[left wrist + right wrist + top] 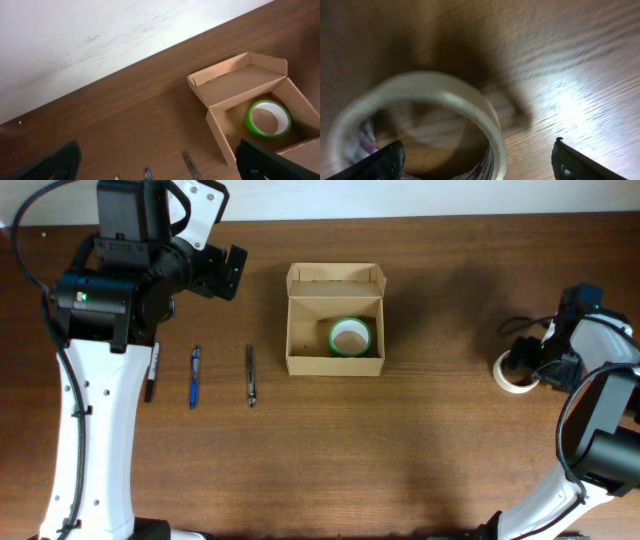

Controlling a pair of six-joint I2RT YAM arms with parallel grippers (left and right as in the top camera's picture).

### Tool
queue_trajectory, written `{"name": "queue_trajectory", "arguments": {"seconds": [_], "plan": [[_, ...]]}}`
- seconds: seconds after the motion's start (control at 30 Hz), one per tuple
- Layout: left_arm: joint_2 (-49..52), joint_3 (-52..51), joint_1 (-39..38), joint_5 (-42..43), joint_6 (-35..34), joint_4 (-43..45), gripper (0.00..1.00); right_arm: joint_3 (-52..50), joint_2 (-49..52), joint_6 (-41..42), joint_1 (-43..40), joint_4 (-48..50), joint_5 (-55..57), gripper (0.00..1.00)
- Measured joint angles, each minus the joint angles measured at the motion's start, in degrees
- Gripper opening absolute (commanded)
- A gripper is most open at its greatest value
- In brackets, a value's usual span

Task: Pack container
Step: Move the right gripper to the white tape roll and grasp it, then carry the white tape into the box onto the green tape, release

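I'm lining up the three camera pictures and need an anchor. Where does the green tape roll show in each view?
Overhead: the green tape roll lies inside the open cardboard box, top centre of the table.
Left wrist: same roll, lower right, inside the box.
Right wrist: not in it; only a clear tape roll on the wood.
Shared landmark: the box, in the overhead and left wrist views.

Tan container (335, 361), green tape roll (350, 337), seemingly whitish clear roll (514, 375).

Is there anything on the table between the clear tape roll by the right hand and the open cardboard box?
Nothing visible. The clear tape roll lies by the right hand, and only bare table separates it from the box, whose lid is open, with a green tape roll inside.
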Motion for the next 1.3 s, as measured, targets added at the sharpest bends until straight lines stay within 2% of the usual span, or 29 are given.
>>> {"name": "queue_trajectory", "arguments": {"seconds": [0.17, 0.27, 0.37, 0.5, 0.63, 0.77, 1.13, 1.3], "plan": [[0.0, 0.0, 0.0, 0.0, 0.0, 0.0, 0.99, -1.7, 0.0, 0.1, 0.0, 0.4, -0.2, 0.74], [0.0, 0.0, 0.0, 0.0, 0.0, 0.0, 0.99, -1.7, 0.0, 0.0, 0.0, 0.5, -0.2, 0.50], [0.0, 0.0, 0.0, 0.0, 0.0, 0.0, 0.99, -1.7, 0.0, 0.9, 0.0, 0.6, -0.3, 0.33], [0.0, 0.0, 0.0, 0.0, 0.0, -0.1, 0.99, -1.7, 0.0, 1.4, 0.0, 0.4, -0.2, 0.18], [0.0, 0.0, 0.0, 0.0, 0.0, 0.0, 0.99, -1.7, 0.0, 1.4, 0.0, 0.4, -0.2, 0.17], [0.0, 0.0, 0.0, 0.0, 0.0, 0.0, 0.99, -1.7, 0.0, 1.7, 0.0, 0.4, -0.2, 0.04], [0.0, 0.0, 0.0, 0.0, 0.0, 0.0, 0.99, -1.7, 0.0, 1.5, 0.0, -0.8, -2.0, 0.04], [0.0, 0.0, 0.0, 0.0, 0.0, 1.0, 0.99, 0.2, -3.1, 1.2, 1.9, -7.8, -3.7, 0.04]]}}
